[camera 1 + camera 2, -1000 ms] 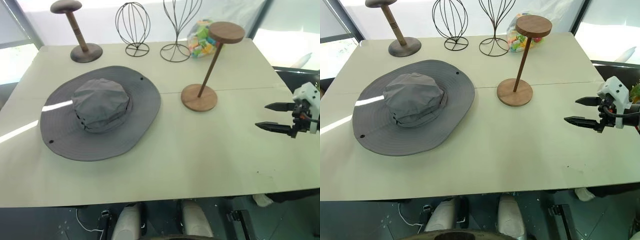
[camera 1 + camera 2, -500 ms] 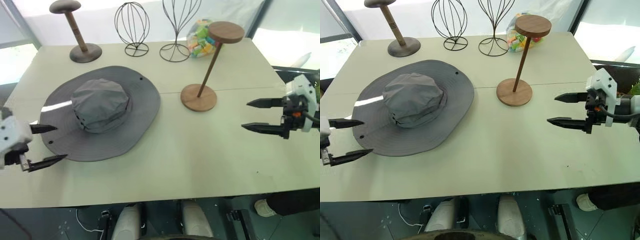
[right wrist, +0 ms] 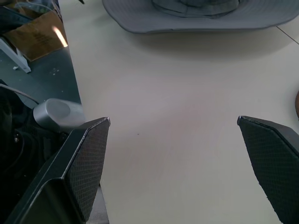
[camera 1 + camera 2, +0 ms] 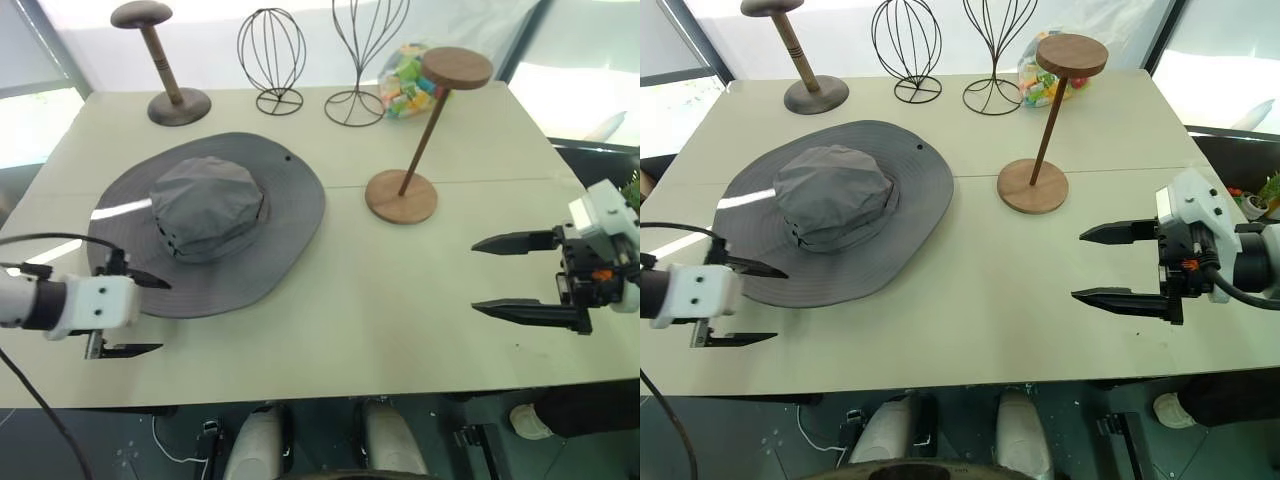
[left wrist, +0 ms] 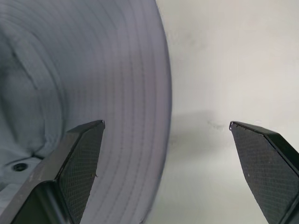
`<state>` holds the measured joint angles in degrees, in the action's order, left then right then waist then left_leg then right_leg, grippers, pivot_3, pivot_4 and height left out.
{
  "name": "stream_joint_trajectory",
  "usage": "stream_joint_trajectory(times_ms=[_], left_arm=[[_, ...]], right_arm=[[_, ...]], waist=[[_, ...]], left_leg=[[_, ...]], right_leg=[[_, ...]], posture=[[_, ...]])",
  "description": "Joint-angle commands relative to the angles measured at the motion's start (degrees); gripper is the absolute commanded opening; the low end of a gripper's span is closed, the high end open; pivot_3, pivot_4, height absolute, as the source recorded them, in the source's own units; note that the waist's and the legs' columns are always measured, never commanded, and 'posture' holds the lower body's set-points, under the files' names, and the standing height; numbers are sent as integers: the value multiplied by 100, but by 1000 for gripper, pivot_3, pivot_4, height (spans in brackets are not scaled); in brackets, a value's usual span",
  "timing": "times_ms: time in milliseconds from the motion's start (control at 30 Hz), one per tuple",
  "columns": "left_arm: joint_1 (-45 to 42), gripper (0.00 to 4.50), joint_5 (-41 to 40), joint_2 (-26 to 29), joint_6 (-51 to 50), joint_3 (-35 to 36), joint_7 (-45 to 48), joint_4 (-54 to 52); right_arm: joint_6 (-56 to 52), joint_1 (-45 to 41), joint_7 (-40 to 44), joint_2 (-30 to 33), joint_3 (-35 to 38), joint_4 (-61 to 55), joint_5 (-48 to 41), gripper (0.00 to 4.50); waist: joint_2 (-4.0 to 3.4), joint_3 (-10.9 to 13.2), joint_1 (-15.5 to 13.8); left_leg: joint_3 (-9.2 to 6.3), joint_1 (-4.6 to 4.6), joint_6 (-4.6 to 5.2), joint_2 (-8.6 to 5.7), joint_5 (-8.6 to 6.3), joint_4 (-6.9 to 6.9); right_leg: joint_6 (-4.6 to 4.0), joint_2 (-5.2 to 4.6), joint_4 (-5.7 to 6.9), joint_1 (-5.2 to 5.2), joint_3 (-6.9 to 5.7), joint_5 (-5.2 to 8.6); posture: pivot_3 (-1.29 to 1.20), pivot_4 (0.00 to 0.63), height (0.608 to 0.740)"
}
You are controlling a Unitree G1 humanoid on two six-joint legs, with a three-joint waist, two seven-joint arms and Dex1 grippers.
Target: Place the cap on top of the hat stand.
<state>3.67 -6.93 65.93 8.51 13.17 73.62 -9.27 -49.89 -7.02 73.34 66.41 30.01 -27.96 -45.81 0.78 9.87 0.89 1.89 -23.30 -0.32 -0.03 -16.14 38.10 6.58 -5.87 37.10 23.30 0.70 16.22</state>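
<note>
- Head view: cap (image 4: 210, 222) lies flat, crown up, on the table (image 4: 400, 300)'s left half. Hat stand (image 4: 420, 140) stands upright just right of its brim, clear of it.
- My left gripper (image 4: 140, 315) is at the brim's near-left edge, released, fingers spread. Right gripper (image 4: 515, 275) is well apart from the cap, also spread and empty.
- Left wrist view: the brim edge runs between my fingers (image 5: 81, 154), one over fabric, one over table.
- Right wrist view: cap (image 3: 196, 14) is far ahead. I judge left is the nearer arm.
</note>
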Motion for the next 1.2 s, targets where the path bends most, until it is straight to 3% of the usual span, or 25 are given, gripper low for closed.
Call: stream_joint_trajectory(times_ms=[33,167,400,800,900,1133,1200], left_arm=[[-284,4500,519,-345,520,-368,-617,166],[-469,4500,674,-694,508,-606,-1007,135],[-636,4500,1881,-1480,984,-728,-2751,267],[-585,4500,3063,-2084,1119,-923,-4444,507],[-672,3619,3060,-2100,1123,-983,-4552,641],[-1009,106,2912,-2125,1001,-958,-4665,849],[-1195,34,2758,-2184,817,-887,-4651,876]], right_arm=[[-142,-38,-155,102,354,-199,-289,4478],[-337,-51,-321,134,517,-261,-500,4478],[-456,-70,-570,109,585,-327,-715,4478],[-402,-507,-879,121,357,-32,-908,4478],[-593,-763,-1053,122,318,150,-1136,4500],[-577,-793,-1085,150,403,82,-1201,4500],[-575,-757,-1080,144,461,52,-1221,4500]], waist=[[1,0,-26],[10,-1,-41],[15,-4,-35],[19,-8,-56],[20,-8,-45],[20,-9,-48],[20,-9,-46]], left_leg=[[0,0,1,1,0,1],[-9,-6,1,0,0,12],[-12,-4,1,0,0,13],[-14,-2,2,-1,0,15],[-14,-2,2,-1,0,15],[-16,-3,2,0,-1,14],[-15,-3,2,0,-1,15]], right_leg=[[2,1,0,0,0,-1],[13,2,0,-5,-1,-7],[18,2,0,-9,-1,-10],[20,-1,0,-14,-1,-11],[20,-1,1,-13,-1,-11],[20,-2,1,-11,-3,-11],[20,-3,1,-12,-3,-12]], posture=[[0,150,739],[0,150,739],[0,150,739],[0,150,739],[0,150,739],[0,150,739],[0,150,739]])
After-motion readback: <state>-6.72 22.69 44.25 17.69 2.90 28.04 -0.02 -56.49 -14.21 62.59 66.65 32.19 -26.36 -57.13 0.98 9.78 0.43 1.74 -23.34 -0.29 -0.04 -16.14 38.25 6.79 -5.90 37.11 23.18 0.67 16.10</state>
